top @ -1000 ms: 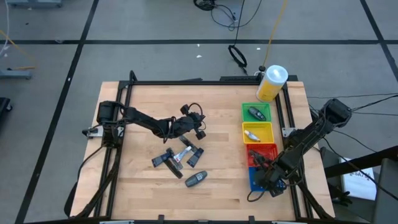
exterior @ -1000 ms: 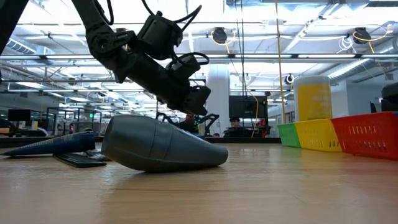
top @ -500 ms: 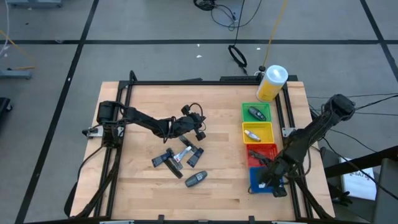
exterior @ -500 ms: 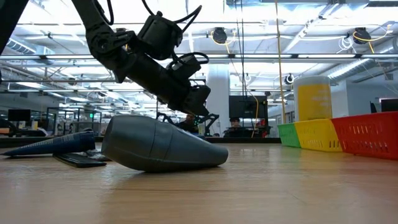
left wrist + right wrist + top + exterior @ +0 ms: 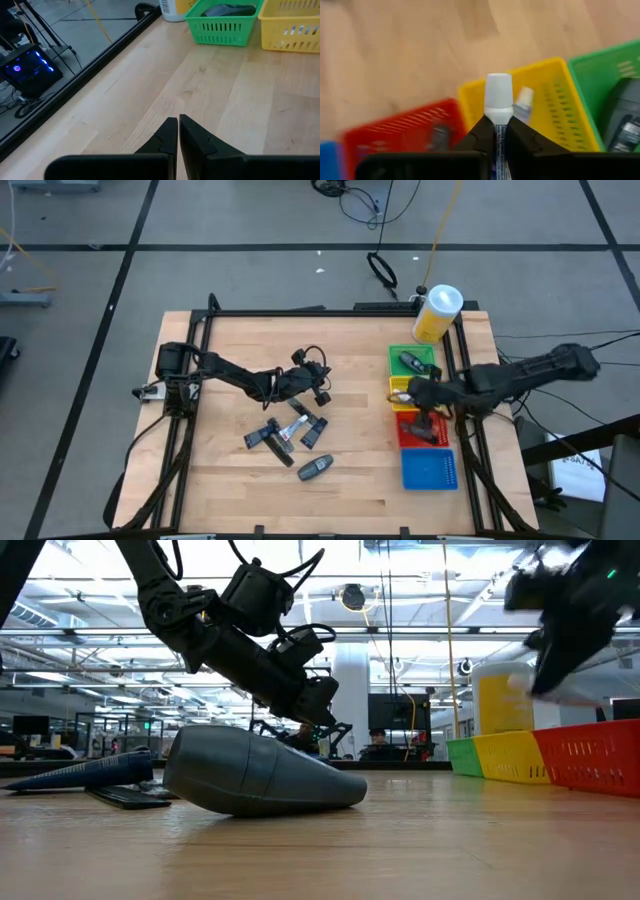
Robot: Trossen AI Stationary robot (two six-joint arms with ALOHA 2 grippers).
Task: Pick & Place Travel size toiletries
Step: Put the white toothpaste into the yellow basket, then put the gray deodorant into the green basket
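Gripping a white-capped tube point(image 5: 498, 107) between its jaws, the right gripper point(image 5: 414, 393) hangs over the yellow tray point(image 5: 433, 386), which has another small tube point(image 5: 522, 98) in it. Green tray point(image 5: 393, 357) next door holds a dark oblong piece point(image 5: 411, 363). Left gripper point(image 5: 177, 123) has its jaws pressed together on nothing, above the bench point(image 5: 230, 340) near the loose pile of toiletries point(image 5: 290, 438).
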